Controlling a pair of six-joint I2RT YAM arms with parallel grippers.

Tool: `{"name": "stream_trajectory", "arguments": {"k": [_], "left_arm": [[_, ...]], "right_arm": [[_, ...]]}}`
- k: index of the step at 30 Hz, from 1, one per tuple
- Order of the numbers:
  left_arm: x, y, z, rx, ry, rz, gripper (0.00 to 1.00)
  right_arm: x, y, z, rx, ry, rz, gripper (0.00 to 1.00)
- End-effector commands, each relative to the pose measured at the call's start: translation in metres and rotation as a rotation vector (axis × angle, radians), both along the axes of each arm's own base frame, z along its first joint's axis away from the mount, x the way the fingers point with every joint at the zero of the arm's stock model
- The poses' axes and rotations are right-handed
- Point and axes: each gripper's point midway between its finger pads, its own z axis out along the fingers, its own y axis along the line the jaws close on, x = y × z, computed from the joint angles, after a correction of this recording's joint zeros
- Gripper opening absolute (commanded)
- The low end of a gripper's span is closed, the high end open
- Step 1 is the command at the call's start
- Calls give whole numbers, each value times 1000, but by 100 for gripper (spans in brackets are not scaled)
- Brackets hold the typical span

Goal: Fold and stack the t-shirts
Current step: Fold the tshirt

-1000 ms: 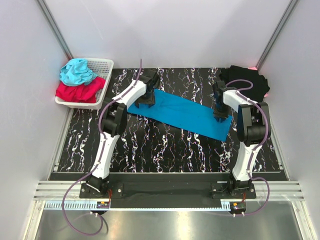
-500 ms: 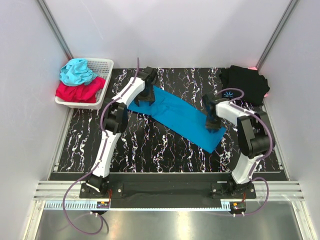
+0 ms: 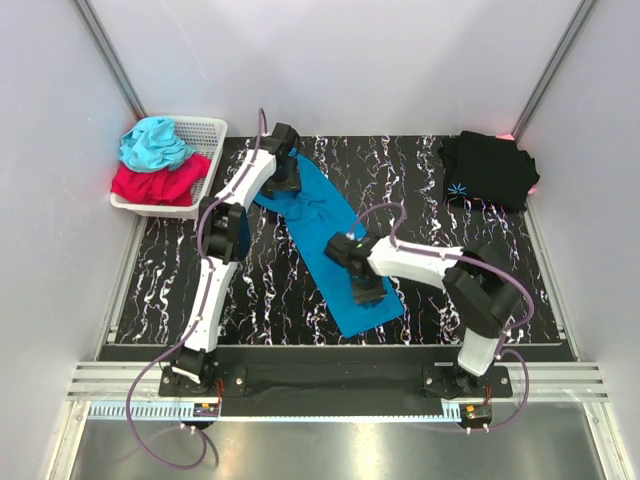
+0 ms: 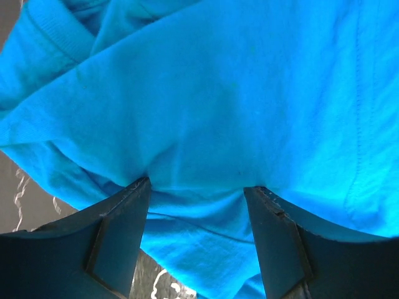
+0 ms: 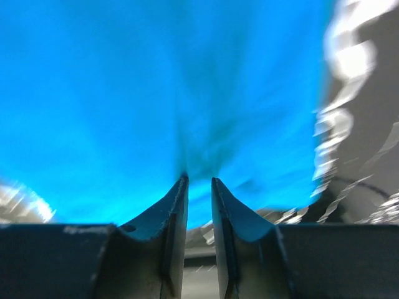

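Note:
The blue t-shirt (image 3: 325, 235) lies as a long folded strip, slanting from the back left toward the table's front middle. At its far end my left gripper (image 3: 287, 183) stands open, fingertips pressed down on the cloth (image 4: 218, 93), which bulges between them (image 4: 198, 184). My right gripper (image 3: 366, 292) sits on the strip's near end. Its jaws (image 5: 199, 179) are nearly together, pinching blue cloth (image 5: 156, 81) that puckers at the tips. The black t-shirt (image 3: 488, 168), with a small pale starburst print, lies folded at the back right, away from both grippers.
A white basket (image 3: 205, 130) at the back left holds a light-blue garment (image 3: 152, 142) and a red one (image 3: 150, 185). The black marbled mat (image 3: 250, 290) covers the table. Grey walls close in on both sides.
My right gripper has swung the shirt's free end from the right side to the front middle, so the strip pivoted about the left gripper's end. The left gripper shifted slightly back.

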Motion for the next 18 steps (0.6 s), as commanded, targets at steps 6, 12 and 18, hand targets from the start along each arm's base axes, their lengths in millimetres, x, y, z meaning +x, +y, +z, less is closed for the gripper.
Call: {"name": "stream_trajectory", "arguments": {"k": [6,12,18], "left_arm": [[54,-56,36,-270,-236,-150,70],[66,-57,78,-265,-364,-194,70],[51,-30,123,-174,-428,-131,71]], "right_arm": [[-34,74,21,56,-9,144,27],[-3,73,42,-7,-152,142,28],[42,68,74,-6,-236,77,29]]}}
